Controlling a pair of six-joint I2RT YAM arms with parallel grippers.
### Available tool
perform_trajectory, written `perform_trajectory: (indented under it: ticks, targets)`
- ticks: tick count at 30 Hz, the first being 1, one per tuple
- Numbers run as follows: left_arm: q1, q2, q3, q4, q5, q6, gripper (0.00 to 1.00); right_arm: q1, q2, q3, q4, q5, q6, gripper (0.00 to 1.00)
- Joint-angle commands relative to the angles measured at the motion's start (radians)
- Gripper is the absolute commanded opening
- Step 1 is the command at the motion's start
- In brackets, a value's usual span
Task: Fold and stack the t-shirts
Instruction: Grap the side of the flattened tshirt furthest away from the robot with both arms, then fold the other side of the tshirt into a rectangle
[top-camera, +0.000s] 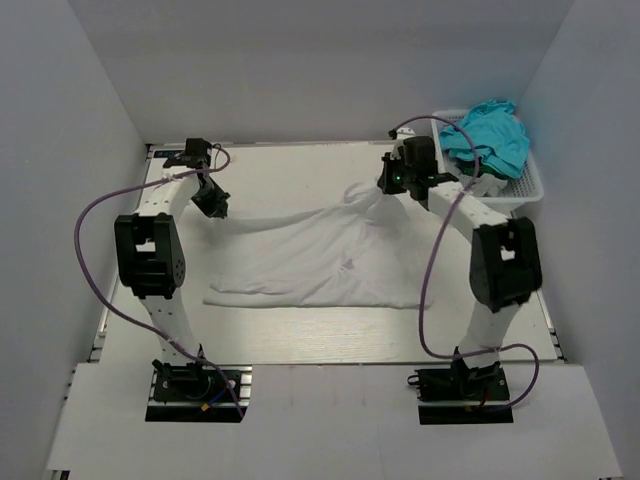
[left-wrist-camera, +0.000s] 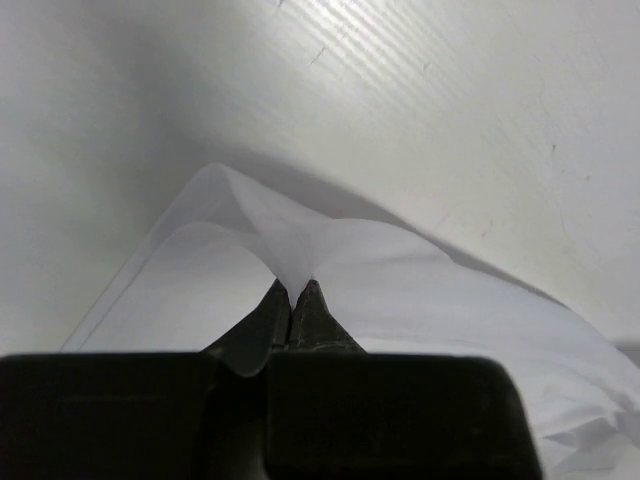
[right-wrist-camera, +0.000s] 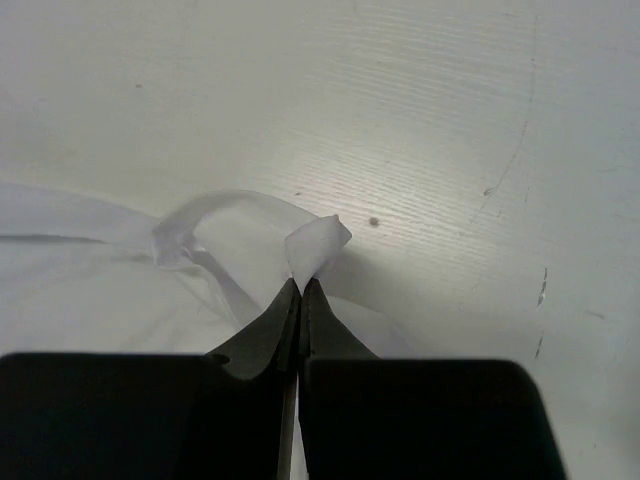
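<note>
A white t-shirt (top-camera: 310, 260) lies spread in the middle of the table, its far edge lifted at both ends. My left gripper (top-camera: 216, 207) is shut on the shirt's far left corner; the left wrist view shows the cloth (left-wrist-camera: 290, 250) pinched between the closed fingertips. My right gripper (top-camera: 385, 185) is shut on the far right part of the shirt; in the right wrist view a small fold of cloth (right-wrist-camera: 315, 245) sticks out of the closed tips. A teal t-shirt (top-camera: 490, 135) lies bunched in a basket at the back right.
A white plastic basket (top-camera: 528, 185) stands at the back right, close beside my right arm. White walls enclose the table on the left, back and right. Bare tabletop (top-camera: 300, 165) lies beyond the shirt.
</note>
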Motion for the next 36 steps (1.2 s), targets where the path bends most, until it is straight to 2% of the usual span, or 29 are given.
perform_trajectory:
  ticks: [1,2,7,12,16,19,20,22,23,24,25,27,28,30,32,36]
  targets:
    - [0.007,-0.152,-0.112,0.048,-0.002,-0.012,0.0,0.009,-0.188,-0.149,0.127,-0.023,-0.033,0.0]
    - [0.007,-0.173,-0.159,0.06,-0.002,-0.012,0.0,0.014,-0.248,-0.248,0.131,-0.026,-0.033,0.0]
    - [-0.003,-0.274,-0.266,0.069,-0.002,-0.021,0.0,0.02,-0.482,-0.461,0.127,-0.016,-0.019,0.0]
    - [-0.003,-0.385,-0.373,0.069,-0.012,-0.041,0.0,0.029,-0.725,-0.595,0.096,0.0,-0.019,0.0]
    - [-0.003,-0.434,-0.454,0.082,-0.012,-0.05,0.0,0.039,-0.842,-0.727,0.022,-0.012,-0.025,0.0]
    - [-0.003,-0.434,-0.503,0.082,-0.012,-0.059,0.0,0.051,-0.865,-0.813,0.002,-0.048,0.019,0.0]
    - [-0.003,-0.434,-0.525,0.073,-0.012,-0.059,0.0,0.06,-0.872,-0.85,-0.002,-0.059,0.036,0.03]
    - [-0.003,-0.443,-0.546,0.062,-0.021,-0.068,0.03,0.066,-0.87,-0.914,-0.011,-0.113,0.09,0.29]
    - [-0.003,-0.443,-0.568,0.048,-0.021,-0.069,0.12,0.071,-0.872,-0.93,-0.042,-0.128,0.114,0.44]
    - [-0.003,-0.443,-0.568,0.048,-0.021,-0.069,0.21,0.078,-0.875,-0.942,-0.059,-0.154,0.127,0.9]
    - [-0.003,-0.443,-0.58,0.031,-0.045,-0.069,0.36,0.085,-0.881,-0.953,-0.103,-0.173,0.136,0.9]
    - [-0.003,-0.443,-0.562,-0.01,-0.096,-0.069,0.52,0.088,-0.922,-0.951,-0.172,-0.187,0.159,0.9]
    - [-0.003,-0.455,-0.524,-0.054,-0.119,-0.069,0.76,0.091,-0.959,-0.942,-0.21,-0.184,0.164,0.9]
    - [-0.003,-0.468,-0.473,-0.104,-0.172,-0.081,0.95,0.085,-1.025,-0.913,-0.237,-0.167,0.161,0.9]
    - [-0.003,-0.478,-0.398,-0.134,-0.186,-0.081,1.0,0.085,-1.075,-0.884,-0.211,-0.138,0.15,0.9]
    - [-0.003,-0.468,-0.26,-0.147,-0.162,-0.052,1.0,0.083,-1.042,-0.81,-0.131,-0.147,0.132,0.9]
